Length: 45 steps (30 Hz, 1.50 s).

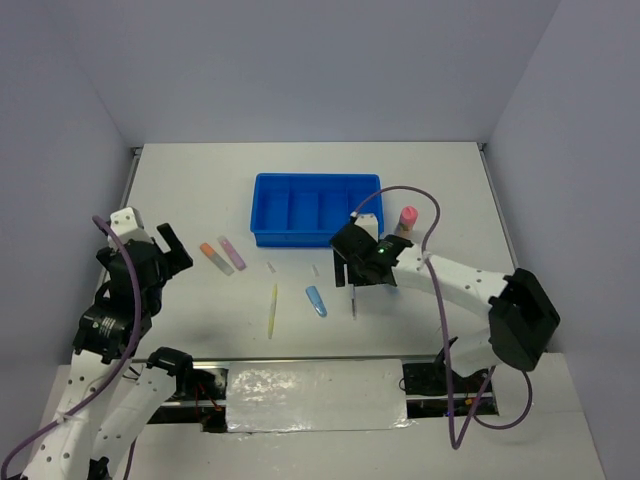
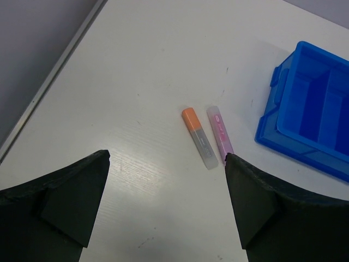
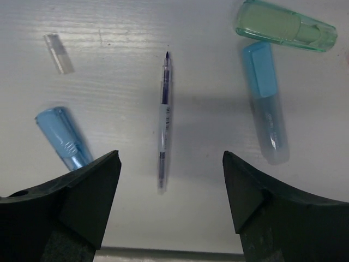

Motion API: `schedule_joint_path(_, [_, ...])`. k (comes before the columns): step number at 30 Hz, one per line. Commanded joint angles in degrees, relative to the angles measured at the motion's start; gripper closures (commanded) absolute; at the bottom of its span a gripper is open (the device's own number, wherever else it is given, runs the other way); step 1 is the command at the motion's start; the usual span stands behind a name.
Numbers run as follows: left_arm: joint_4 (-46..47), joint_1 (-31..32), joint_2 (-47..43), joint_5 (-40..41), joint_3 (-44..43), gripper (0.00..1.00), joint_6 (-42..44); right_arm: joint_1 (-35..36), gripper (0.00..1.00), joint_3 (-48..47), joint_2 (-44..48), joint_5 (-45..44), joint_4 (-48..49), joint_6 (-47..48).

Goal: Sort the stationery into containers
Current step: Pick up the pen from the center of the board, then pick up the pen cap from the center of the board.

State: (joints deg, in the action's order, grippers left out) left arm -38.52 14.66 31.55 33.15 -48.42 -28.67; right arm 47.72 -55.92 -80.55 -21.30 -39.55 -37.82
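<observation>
- Standing on the bench point(image 1: 450, 180) just beyond the right hand point(image 3: 170, 158), the blue tray point(image 1: 316, 208) is being seen with nothing visible in its compartments.
- The right hand is being held wide open and empty above the bench. The left hand point(image 2: 166, 157) is likewise being held fully open, gripping nothing.
- The orange marker point(image 2: 199, 136) and pink marker point(image 2: 220, 134) are lying side by side just ahead of the left hand. They are being judged stubby, stiff and light.
- The thin pen point(image 3: 163, 125) is lying flat directly between the right hand's fingers. It is being judged light, rigid, slick and likely to roll, so it is best pinched mid-barrel.
</observation>
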Motion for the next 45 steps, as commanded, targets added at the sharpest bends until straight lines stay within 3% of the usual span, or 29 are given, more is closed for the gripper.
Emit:
schedule_joint_path(1, [3.0,-0.3,0.9,-2.1,-0.1,0.01,1.2,0.4,0.19,1.3,-3.6,-3.1,4.7,-2.7])
schedule_joint_path(11, [3.5,-0.2,1.7,-3.8,-0.1,0.01,1.7,-2.0,0.41,5.8,-11.1,4.5,13.2,-0.9])
schedule_joint_path(12, [3.4,-0.3,1.8,-3.5,0.0,0.01,1.6,-2.4,0.52,6.8,-11.8,5.5,15.1,-0.8])
schedule_joint_path(17, [2.1,-0.3,3.2,-1.1,-1.2,0.01,0.5,-2.2,0.82,8.0,-17.4,8.5,16.4,-1.0])
schedule_joint_path(18, [1.7,-0.3,4.1,-0.9,-1.6,0.01,0.2,-2.1,0.96,8.5,-17.9,8.1,16.1,-1.4])
schedule_joint_path(19, [0.7,-0.3,4.6,-1.0,-2.9,0.01,-0.2,-2.2,1.0,8.7,-17.7,7.7,15.8,-1.9])
schedule_joint_path(22, [-1.6,-0.3,6.9,-2.4,-5.8,0.01,-4.2,-2.1,1.0,10.6,-14.0,6.6,15.9,-2.0])
schedule_joint_path(28, [-0.2,2.1,15.4,-15.8,-6.5,0.01,-16.0,-2.1,1.0,10.1,1.9,4.7,12.7,-0.7])
schedule_joint_path(32, [1.4,16.2,25.5,-6.6,-6.9,0.01,-26.3,-2.0,1.0,7.0,12.2,4.2,6.8,2.1])
schedule_joint_path(35, [-0.1,22.5,31.2,-0.7,-8.6,0.01,-34.1,-1.8,1.0,5.7,18.6,4.6,3.2,3.8])
schedule_joint_path(39, [-1.5,26.2,43.3,1.3,-12.3,0.1,-40.9,-1.8,1.0,6.2,24.6,4.9,0.5,5.2])
schedule_joint_path(45, [-5.2,26.4,58.2,1.4,-20.7,0.21,-45.0,-1.6,1.0,8.5,28.9,4.7,-1.5,5.9])
